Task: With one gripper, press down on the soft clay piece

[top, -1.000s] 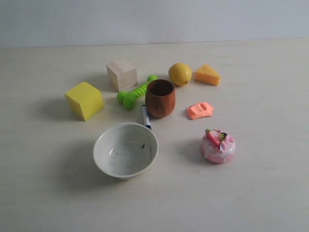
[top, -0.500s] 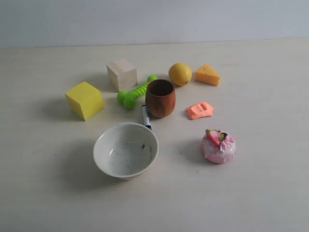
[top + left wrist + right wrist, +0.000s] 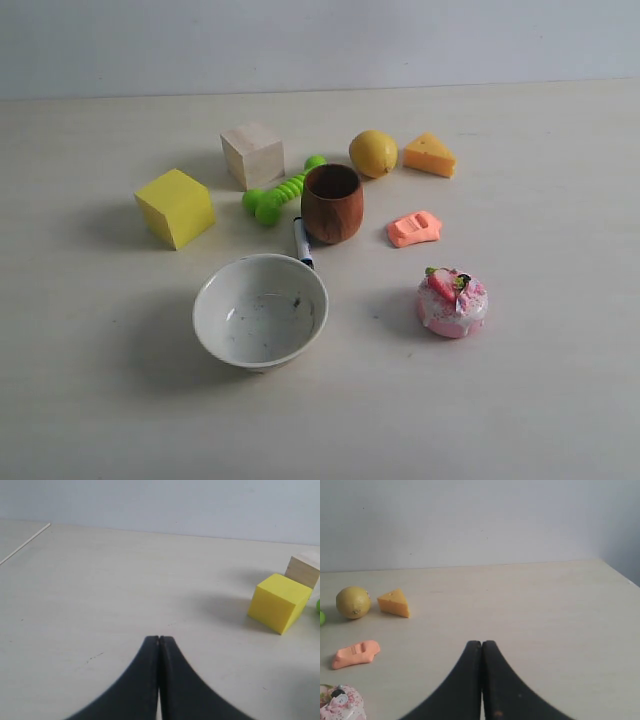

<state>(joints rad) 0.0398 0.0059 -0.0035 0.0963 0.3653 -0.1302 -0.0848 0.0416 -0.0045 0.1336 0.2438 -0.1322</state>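
The soft clay piece (image 3: 414, 228) is a small salmon-orange flattish lump lying on the table right of the wooden cup, between the cheese wedge and the cake. The right wrist view also shows the clay piece (image 3: 355, 654), well off to one side of my right gripper (image 3: 481, 643), which is shut with nothing in it. My left gripper (image 3: 159, 639) is shut and empty too, over bare table far from the clay. Neither arm appears in the exterior view.
Around the clay stand a brown wooden cup (image 3: 332, 203), lemon (image 3: 373, 153), cheese wedge (image 3: 429, 155) and pink strawberry cake (image 3: 452, 301). A white bowl (image 3: 260, 310), marker (image 3: 302, 242), green toy (image 3: 281, 191), wooden cube (image 3: 252, 155) and yellow cube (image 3: 176, 207) lie further left.
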